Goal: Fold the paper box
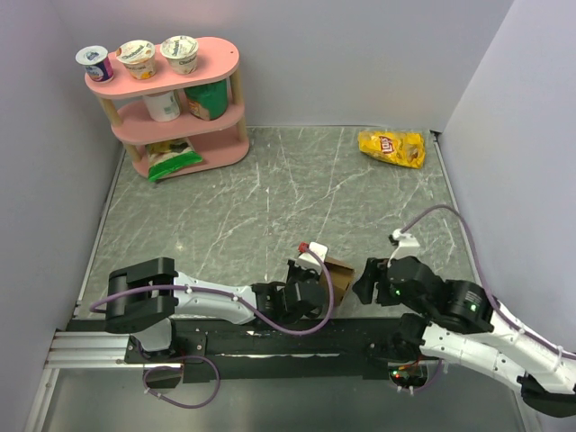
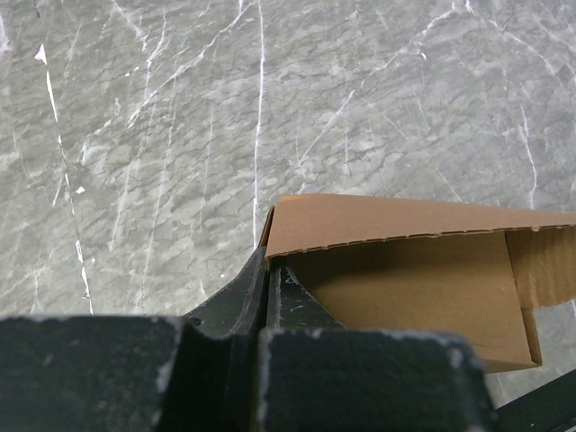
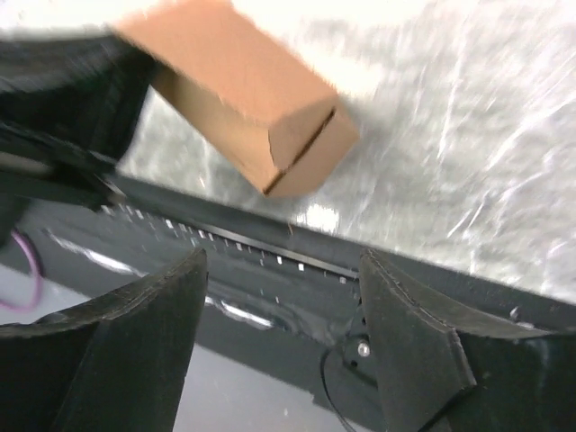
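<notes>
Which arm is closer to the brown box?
Left. The left end effector is shut on an edge of the box. The right end effector is open beside it, not touching.

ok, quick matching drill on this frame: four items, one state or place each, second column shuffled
Column 1
1. paper box
2. left tool
3. right tool
4. yellow Lay's chip bag

Column 2
A. open, gripping nothing
B. lying at the far right of the table
C. brown cardboard, between the two tools
D. shut on a cardboard edge

Pairs: 1-C; 2-D; 3-A; 4-B
</notes>
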